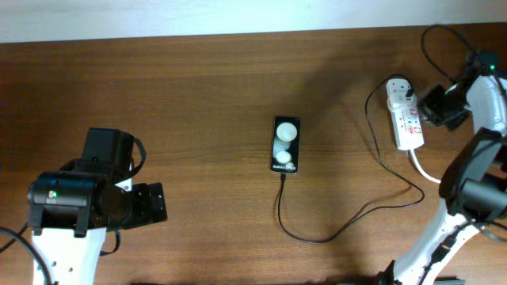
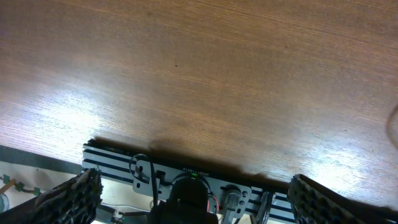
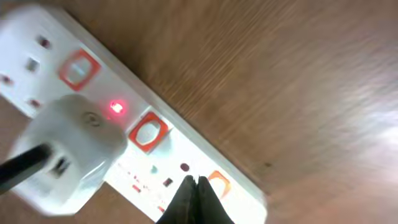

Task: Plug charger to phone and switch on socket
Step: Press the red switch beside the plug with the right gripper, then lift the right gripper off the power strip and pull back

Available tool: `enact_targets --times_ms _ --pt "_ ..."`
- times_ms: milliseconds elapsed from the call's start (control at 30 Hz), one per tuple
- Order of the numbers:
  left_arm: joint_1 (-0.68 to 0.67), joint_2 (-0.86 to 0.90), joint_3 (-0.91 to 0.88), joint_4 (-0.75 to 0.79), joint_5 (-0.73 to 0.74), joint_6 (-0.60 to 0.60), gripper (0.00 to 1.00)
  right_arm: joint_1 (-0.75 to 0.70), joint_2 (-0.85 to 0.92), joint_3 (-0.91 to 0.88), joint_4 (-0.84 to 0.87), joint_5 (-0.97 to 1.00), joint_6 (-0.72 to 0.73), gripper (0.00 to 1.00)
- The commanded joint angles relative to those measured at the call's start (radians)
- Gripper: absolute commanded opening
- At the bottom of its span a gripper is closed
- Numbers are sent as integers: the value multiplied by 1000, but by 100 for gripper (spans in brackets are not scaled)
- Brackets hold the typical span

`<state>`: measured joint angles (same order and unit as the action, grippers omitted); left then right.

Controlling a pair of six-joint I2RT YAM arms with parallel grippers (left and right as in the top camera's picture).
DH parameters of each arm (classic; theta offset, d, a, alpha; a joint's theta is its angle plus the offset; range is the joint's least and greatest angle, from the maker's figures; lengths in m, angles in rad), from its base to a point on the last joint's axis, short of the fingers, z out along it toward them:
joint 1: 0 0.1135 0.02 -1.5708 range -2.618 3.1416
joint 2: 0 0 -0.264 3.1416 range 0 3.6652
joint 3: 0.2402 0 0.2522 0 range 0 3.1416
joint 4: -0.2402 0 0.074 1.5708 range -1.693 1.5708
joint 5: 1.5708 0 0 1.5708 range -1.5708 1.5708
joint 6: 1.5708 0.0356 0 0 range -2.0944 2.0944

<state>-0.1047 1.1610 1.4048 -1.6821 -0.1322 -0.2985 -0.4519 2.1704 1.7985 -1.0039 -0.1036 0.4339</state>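
Observation:
The black phone (image 1: 285,145) lies in the middle of the table, two white round spots on its face. The thin black charger cable (image 1: 333,234) runs from its near end in a loop to the white plug adapter (image 1: 400,89), (image 3: 65,146) seated in the white socket strip (image 1: 405,119), (image 3: 161,149). A red light (image 3: 115,107) glows on the strip. My right gripper (image 3: 194,180) is shut and empty, its tips just above the strip beside an orange-framed switch (image 3: 219,182). My left gripper (image 2: 193,199) is open and empty over bare wood at the left.
The strip's thick white cord (image 1: 422,169) runs toward my right arm (image 1: 467,190). A black rail (image 2: 186,168) lines the table's near edge below the left gripper. A white wall edge (image 1: 238,16) runs along the back.

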Motion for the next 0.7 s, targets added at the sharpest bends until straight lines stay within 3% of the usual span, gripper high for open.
enact_targets --times_ms 0,167,200,233,267,333,367,533,667 --pt "5 -9 -2 1 -11 0 99 -7 -159 -1 -3 58 -7 4" --pt "5 -9 -2 1 -11 0 99 29 -312 -1 1 -88 -8 4" --pt "5 -9 -2 1 -11 0 99 37 -323 -1 -4 -125 -8 29" --pt "5 -9 -2 1 -11 0 99 41 -323 -1 -27 -172 -7 70" --pt "5 -9 -2 1 -11 0 99 41 -323 -1 -80 -239 -8 80" --pt "5 -9 -2 1 -11 0 99 41 -324 -1 -168 -312 -11 88" --pt "5 -9 -2 1 -11 0 99 41 -324 -1 -229 -312 -10 99" --pt "5 -9 -2 1 -11 0 99 41 -324 -1 -410 -312 -11 99" --pt "5 -9 -2 1 -11 0 99 41 -324 -1 -409 -304 -11 99"
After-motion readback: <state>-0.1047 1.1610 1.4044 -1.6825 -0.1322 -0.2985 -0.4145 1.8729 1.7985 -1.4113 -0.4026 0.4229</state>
